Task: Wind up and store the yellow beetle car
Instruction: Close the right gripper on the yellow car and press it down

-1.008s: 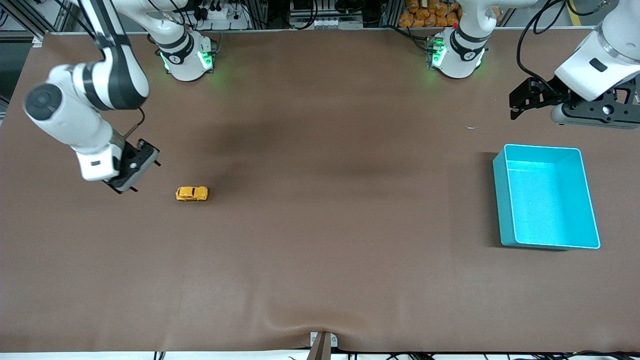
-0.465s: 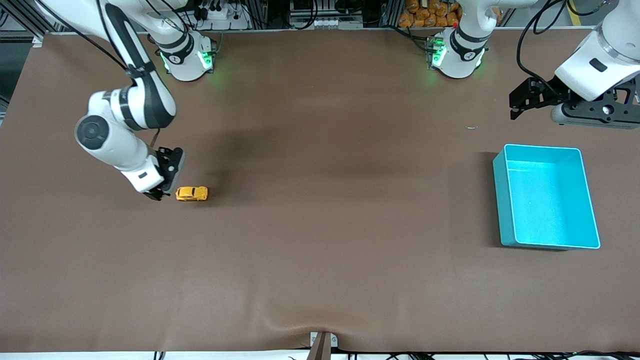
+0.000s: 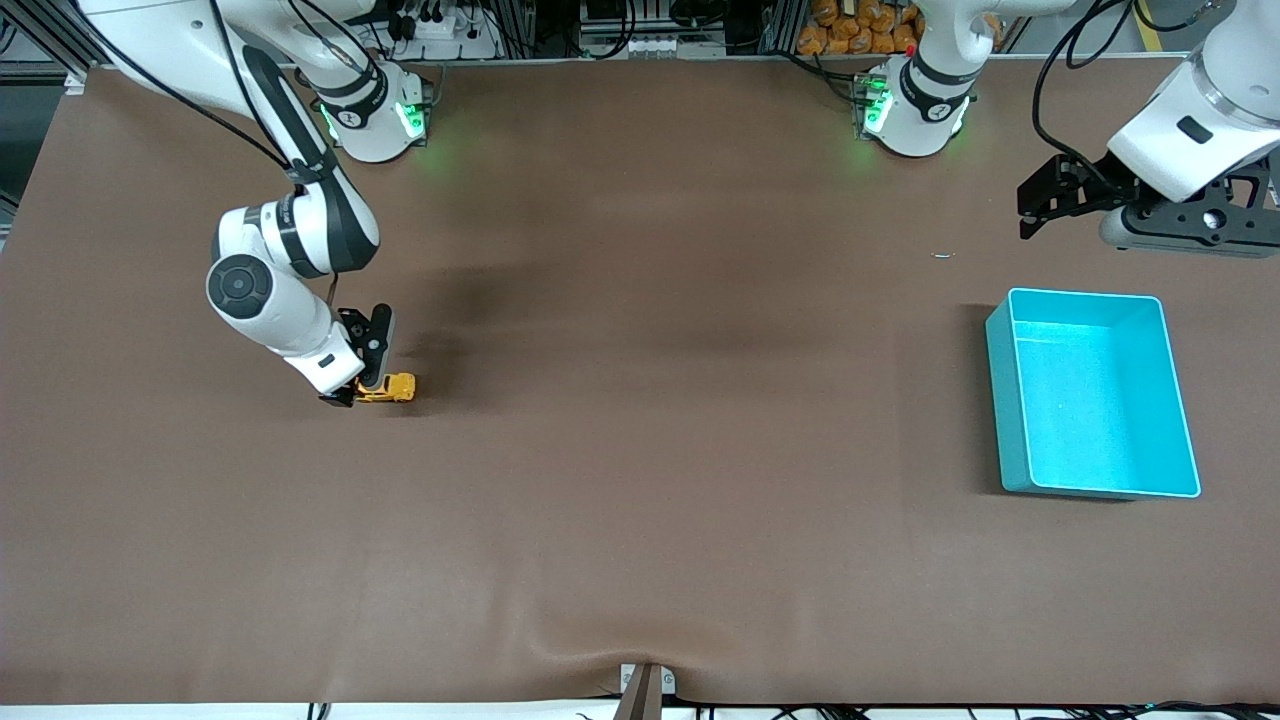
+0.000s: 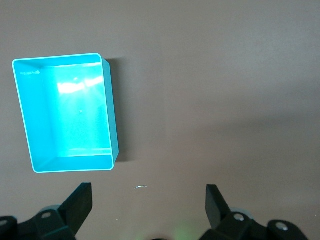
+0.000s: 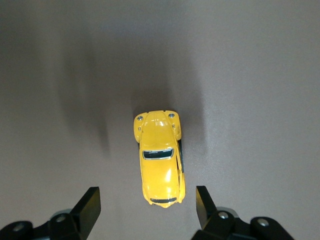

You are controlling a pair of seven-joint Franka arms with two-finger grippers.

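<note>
The yellow beetle car (image 3: 393, 387) sits on the brown table toward the right arm's end; the right wrist view shows it from above (image 5: 159, 158). My right gripper (image 3: 356, 390) is open, low over the car's end that points toward the right arm's end of the table. Its black fingertips (image 5: 91, 205) stand wide on either side of that end without touching it. My left gripper (image 3: 1035, 205) is open and empty, waiting in the air over bare table beside the turquoise bin (image 3: 1008, 400), which is empty. The left wrist view shows the bin (image 4: 111, 125) from above.
A small pale scrap (image 3: 943, 255) lies on the table farther from the front camera than the bin, also in the left wrist view (image 4: 141, 187). The two arm bases (image 3: 375, 115) stand along the table's edge farthest from the front camera.
My right arm has swung in from the table's end and come down over the car's end. The car, the bin and the left arm have not moved.
</note>
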